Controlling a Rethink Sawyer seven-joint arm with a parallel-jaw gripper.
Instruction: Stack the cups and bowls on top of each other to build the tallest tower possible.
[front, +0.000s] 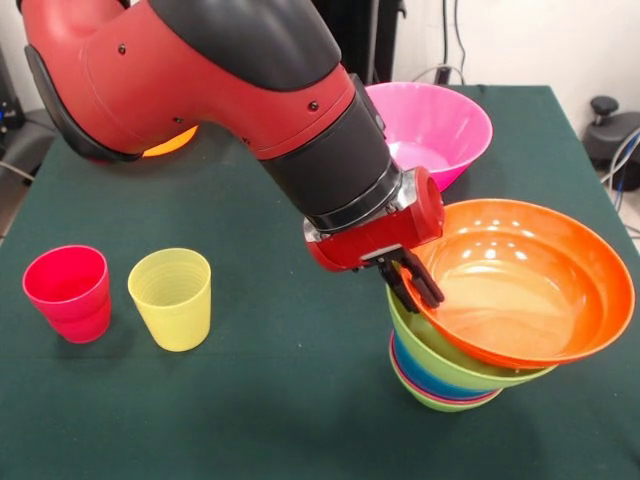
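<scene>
My gripper is shut on the left rim of a large orange bowl, which sits tilted on top of the tower. Under it the tower shows a green bowl, thin blue and red rim bands, and a light-green bowl lowest. The tower stands at the front right of the green table. A red cup and a translucent yellow cup stand upright side by side at the front left. A large pink bowl sits at the back, behind my wrist.
A yellow-orange bowl shows partly behind my arm at the back left. The arm crosses the back of the table. A black knobbed device stands off the table's right edge.
</scene>
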